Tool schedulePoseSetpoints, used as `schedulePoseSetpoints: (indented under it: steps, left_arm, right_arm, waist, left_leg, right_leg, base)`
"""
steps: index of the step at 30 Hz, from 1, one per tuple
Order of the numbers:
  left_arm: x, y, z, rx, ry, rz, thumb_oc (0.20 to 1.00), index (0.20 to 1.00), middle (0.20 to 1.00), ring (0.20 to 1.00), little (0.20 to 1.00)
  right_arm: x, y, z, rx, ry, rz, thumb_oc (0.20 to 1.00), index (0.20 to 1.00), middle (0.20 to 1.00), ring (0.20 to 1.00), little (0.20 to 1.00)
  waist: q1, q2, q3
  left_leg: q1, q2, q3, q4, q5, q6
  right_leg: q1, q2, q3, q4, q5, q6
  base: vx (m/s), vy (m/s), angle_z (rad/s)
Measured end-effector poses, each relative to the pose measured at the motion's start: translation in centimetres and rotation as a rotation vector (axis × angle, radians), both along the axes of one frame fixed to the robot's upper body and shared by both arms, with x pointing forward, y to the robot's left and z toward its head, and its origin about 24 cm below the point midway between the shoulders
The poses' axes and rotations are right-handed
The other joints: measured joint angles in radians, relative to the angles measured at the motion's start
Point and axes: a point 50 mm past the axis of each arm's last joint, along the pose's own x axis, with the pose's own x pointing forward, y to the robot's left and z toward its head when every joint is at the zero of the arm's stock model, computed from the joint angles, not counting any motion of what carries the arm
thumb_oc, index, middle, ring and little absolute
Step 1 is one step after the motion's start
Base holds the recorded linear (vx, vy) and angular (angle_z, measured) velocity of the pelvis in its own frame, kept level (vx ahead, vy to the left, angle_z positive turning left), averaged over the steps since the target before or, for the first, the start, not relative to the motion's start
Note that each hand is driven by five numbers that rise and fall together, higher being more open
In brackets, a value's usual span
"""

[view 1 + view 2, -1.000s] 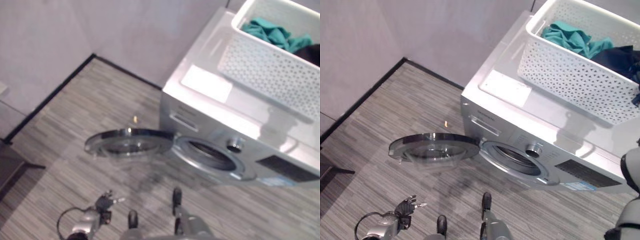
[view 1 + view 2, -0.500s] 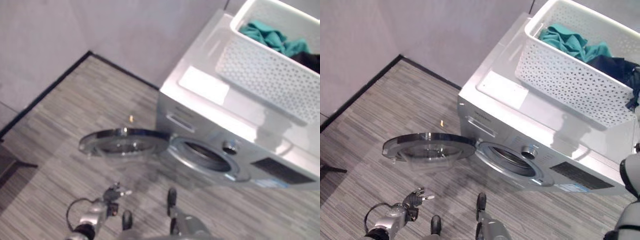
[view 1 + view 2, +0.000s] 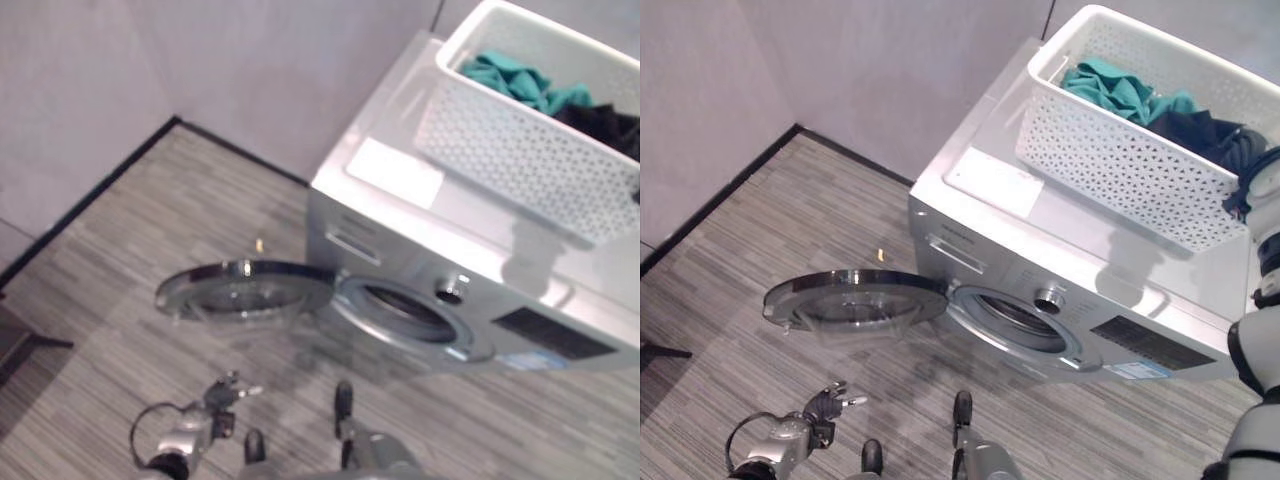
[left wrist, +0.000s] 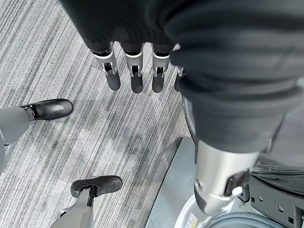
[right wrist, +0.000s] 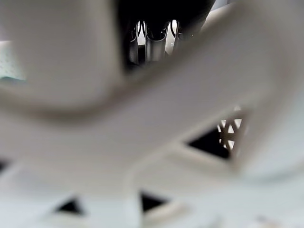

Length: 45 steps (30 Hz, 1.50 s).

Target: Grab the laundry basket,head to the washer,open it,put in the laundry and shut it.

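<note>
Striped grey plank flooring (image 3: 760, 250) runs up to a pale wall with a black skirting line along its foot. Down low on the left, the robot's left hand (image 3: 825, 402) hangs above those planks, and its wrist view shows the dark-tipped silver fingers (image 4: 135, 76) straight and relaxed, holding nothing. Moving right, the washer's round door (image 3: 855, 298) is swung wide, a chrome-rimmed disc with a clear bowl of glass, standing upright above the floor. It hinges onto the washer (image 3: 1060, 270), a silver, smooth-skinned box with a ringed drum opening (image 3: 1020, 318), a small round knob (image 3: 1047, 299) just above it and a dark panel further right. The drum mouth looks dark; whether anything lies inside cannot be told. Up on the washer's flat top sits the laundry basket (image 3: 1120, 165), white plastic, rectangular, its walls pierced with a lattice of small holes. Inside it lie crumpled teal cloth (image 3: 1110, 85) and, beside that toward the right, dark cloth (image 3: 1200, 128). At the basket's far right end the right hand (image 3: 1252, 185) reaches in at the rim under its dark ribbed cover. Its wrist view presses right up against the white lattice (image 5: 156, 128), with fingers glimpsed through a gap, and whether they are curled or straight cannot be told.
</note>
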Motion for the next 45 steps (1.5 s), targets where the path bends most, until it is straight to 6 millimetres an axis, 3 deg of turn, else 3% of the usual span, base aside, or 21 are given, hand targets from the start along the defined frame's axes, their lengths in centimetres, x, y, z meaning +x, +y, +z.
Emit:
schedulePoseSetpoints:
  steps: [5,10,13,18,22,29,34,38,42,45]
  left_arm:
    - [-1.3,0.7,-0.5,0.000,0.031,0.055,1.000,1.000,1.000,1.000,1.000]
    - [-2.3,0.5,-1.0,-0.027,0.055,0.065,1.000,1.000,1.000,1.000,1.000]
    - [-2.6,0.2,-1.2,-0.046,0.059,0.077,1.000,1.000,1.000,1.000,1.000]
    - [-3.7,0.1,-1.6,-0.065,0.086,0.083,1.000,1.000,1.000,1.000,1.000]
    - [-4.4,0.1,-1.8,-0.057,0.107,0.072,1.000,1.000,1.000,1.000,1.000]
    - [-4.5,0.2,-1.8,-0.054,0.103,0.075,1.000,1.000,1.000,1.000,1.000]
    - [-4.9,0.1,-2.0,-0.058,0.114,0.077,1.000,1.000,1.000,1.000,1.000]
    - [-5.4,0.2,-2.1,-0.066,0.117,0.099,1.000,1.000,1.000,1.000,1.000]
    - [-5.9,0.6,-1.9,-0.078,0.100,0.130,1.000,1.000,1.000,1.000,1.000]
    - [-6.1,0.7,-1.9,-0.079,0.100,0.127,1.000,1.000,1.000,1.000,1.000]
  right_arm:
    - [0.4,2.1,1.6,-0.001,-0.077,0.137,0.200,0.200,0.200,0.200,0.200]
    - [-0.5,3.3,0.8,0.007,-0.069,0.263,0.200,0.200,0.200,0.200,0.200]
    - [-1.9,2.6,-0.5,0.037,-0.042,0.278,0.200,0.200,0.200,0.200,0.200]
    - [-5.0,-0.3,-3.4,0.106,-0.008,0.212,0.200,0.200,0.200,0.200,0.200]
    - [-5.8,-1.8,-4.2,0.147,0.007,0.143,0.200,0.200,0.200,0.200,0.200]
    - [-6.0,-1.8,-4.6,0.148,0.016,0.145,0.200,0.200,0.200,0.200,0.200]
    - [-7.3,-1.9,-5.0,0.166,0.010,0.164,0.200,0.200,0.200,0.200,0.200]
    - [-8.8,-2.2,-5.5,0.177,-0.003,0.172,0.200,0.200,0.200,0.200,0.200]
    - [-11.5,-2.6,-6.9,0.198,0.018,0.169,0.200,0.200,0.200,0.200,0.200]
    - [-11.9,-2.6,-7.2,0.206,0.023,0.172,0.200,0.200,0.200,0.200,0.200]
  waist:
    - [-0.012,0.001,-0.015]
    - [-0.017,-0.002,-0.031]
    - [-0.019,-0.003,-0.032]
    - [-0.035,-0.012,-0.044]
    - [-0.051,-0.006,-0.051]
    - [-0.048,0.007,-0.053]
    - [-0.048,0.011,-0.052]
    - [-0.049,0.010,-0.052]
    - [-0.060,0.003,-0.050]
    - [-0.063,-0.004,-0.046]
  left_leg:
    - [0.016,0.001,0.001,0.000,-0.001,0.001]
    - [0.034,0.001,0.002,-0.001,-0.006,0.005]
    - [0.045,0.001,0.001,-0.001,-0.007,0.006]
    - [0.065,0.003,0.002,0.000,-0.016,0.003]
    - [0.084,0.002,0.004,0.000,-0.026,0.013]
    - [0.087,0.003,0.001,0.000,-0.026,0.013]
    - [0.097,0.004,0.000,0.000,-0.029,0.015]
    - [0.098,0.004,0.000,0.000,-0.031,0.016]
    - [0.102,0.005,0.000,0.000,-0.033,0.014]
    - [0.112,0.005,0.002,0.000,-0.038,0.014]
  right_leg:
    - [0.019,0.001,0.000,-0.004,0.000,0.000]
    - [0.036,0.002,0.003,-0.008,-0.005,0.001]
    - [0.050,0.003,0.002,-0.010,-0.008,0.004]
    - [0.072,0.004,0.001,-0.010,-0.024,0.015]
    - [0.088,0.004,0.002,-0.010,-0.027,0.019]
    - [0.095,0.004,-0.003,-0.010,-0.028,0.020]
    - [0.106,0.003,-0.005,-0.011,-0.041,0.025]
    - [0.108,0.003,-0.006,-0.011,-0.043,0.026]
    - [0.115,0.003,-0.011,-0.010,-0.046,0.030]
    - [0.124,0.003,-0.011,-0.010,-0.050,0.035]
  base:
    - [0.02,0.009,0.00]
    - [0.02,0.004,0.00]
    - [0.01,0.001,0.01]
    - [0.00,0.000,0.01]
    - [0.01,0.001,-0.02]
    - [0.01,0.001,0.02]
    - [0.01,0.002,0.02]
    - [0.00,0.000,0.00]
    - [0.01,-0.003,0.03]
    - [0.00,0.000,0.00]
